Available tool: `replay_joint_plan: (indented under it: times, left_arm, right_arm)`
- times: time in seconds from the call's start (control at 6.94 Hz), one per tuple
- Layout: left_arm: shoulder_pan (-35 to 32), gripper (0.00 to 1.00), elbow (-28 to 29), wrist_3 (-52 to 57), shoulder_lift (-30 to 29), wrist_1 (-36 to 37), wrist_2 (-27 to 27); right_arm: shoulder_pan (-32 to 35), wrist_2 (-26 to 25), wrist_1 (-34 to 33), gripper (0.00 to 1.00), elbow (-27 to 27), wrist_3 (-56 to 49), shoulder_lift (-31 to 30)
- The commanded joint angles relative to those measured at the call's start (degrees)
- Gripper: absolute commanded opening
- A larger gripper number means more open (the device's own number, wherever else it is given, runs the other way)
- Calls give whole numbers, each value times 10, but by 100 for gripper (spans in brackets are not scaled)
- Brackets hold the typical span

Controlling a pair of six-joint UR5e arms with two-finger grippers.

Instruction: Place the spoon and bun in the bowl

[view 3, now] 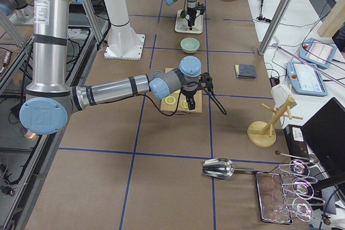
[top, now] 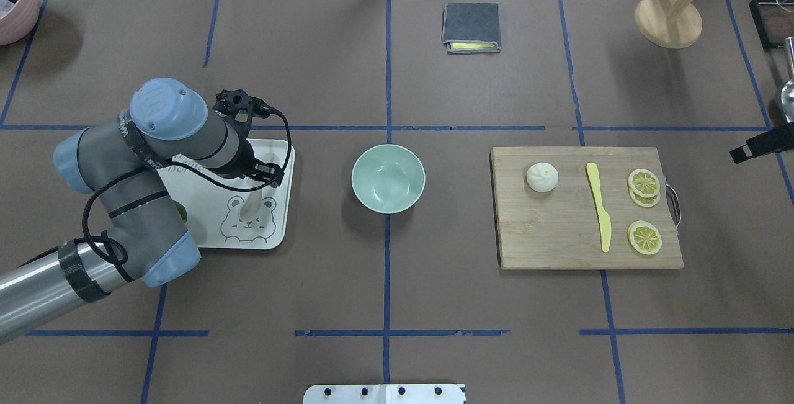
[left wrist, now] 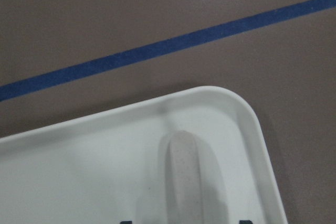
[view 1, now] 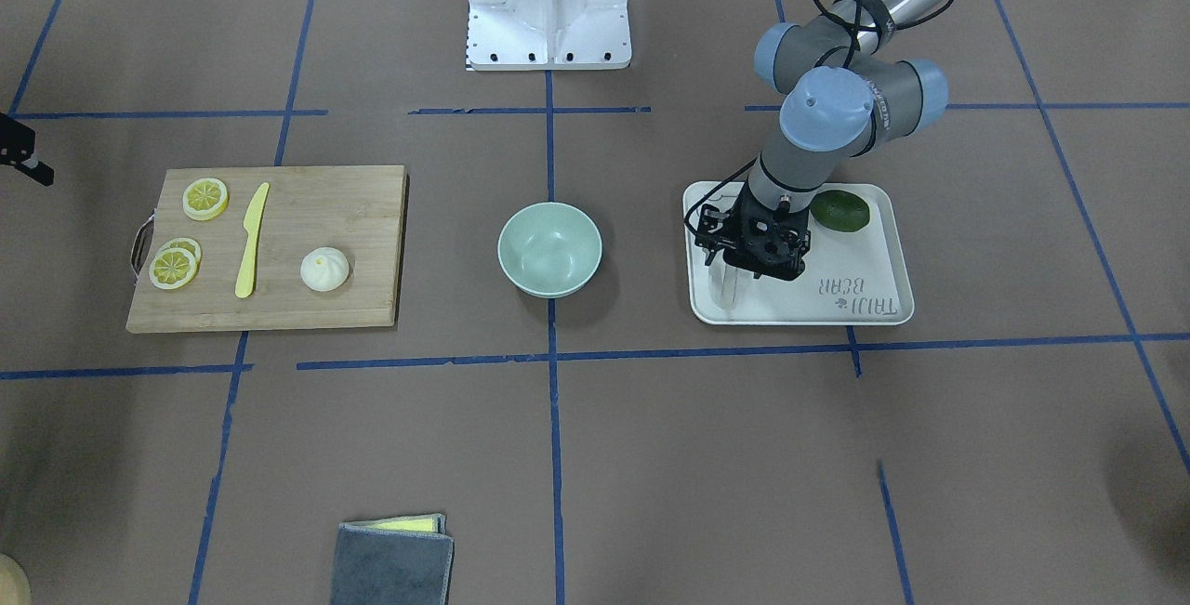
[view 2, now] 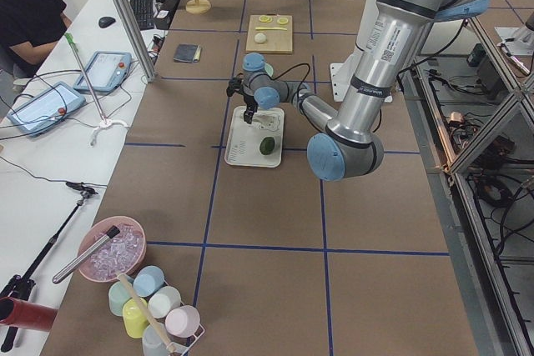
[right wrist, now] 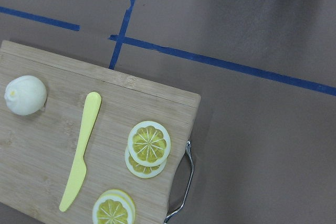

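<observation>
**Operator:** Which containers are on the table, and what is in each?

**Technician:** You see three carriers in a row.
- The tray (view 1: 883,256) is on the robot's left. It is a cream rectangle of smooth plastic with rounded corners and a raised rim.
- The spoon (left wrist: 184,177) lies flat in the tray, near the corner that faces the bowl, far from the robot. It is off-white and faintly speckled, with a thick rounded handle.
- A dark green oval lime (view 1: 840,212) sits at the tray's edge nearest the robot.
- The bowl (view 1: 521,256) stands in the middle. It is round, pale mint and glossy. The spoon and the bun both lie outside it.
- The cutting board (view 1: 363,215) is on the robot's right. It is a grained wooden rectangle with a metal handle.
- The board carries the bun (view 1: 325,269), which is white, domed and pleated. It also carries a flat yellow knife (view 1: 251,241) and ridged lemon slices (view 1: 205,198).

**Operator:** What state are the grippers in?

**Technician:** The left gripper (view 1: 739,266) hangs low over the tray. Its jaws are parted, one tip on each side of the spoon's handle, and it grips nothing. The right gripper (view 3: 188,100) is above the board's lemon end. You cannot tell how far its jaws stand apart.
</observation>
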Motion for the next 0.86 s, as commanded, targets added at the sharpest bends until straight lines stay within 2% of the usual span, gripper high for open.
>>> replay_joint_plan:
  times: [0.0, 0.14, 0.29, 0.43, 0.72]
  left_arm:
    - [0, 64, 7, 0, -6, 0, 0]
    - [0, 51, 7, 0, -8, 0, 0]
    - [-1, 24, 7, 0, -8, 0, 1]
    - [-1, 1, 7, 0, -8, 1, 0]
    - [-4, 0, 3, -4, -16, 2, 0]
  right_arm:
    - [0, 0, 0, 100, 0, 0, -1]
    - [0, 0, 0, 100, 0, -1, -2]
    - [0, 0, 0, 100, 0, 0, -2]
    - [0, 1, 0, 100, 0, -2, -2]
    - [1, 2, 0, 100, 1, -2, -2]
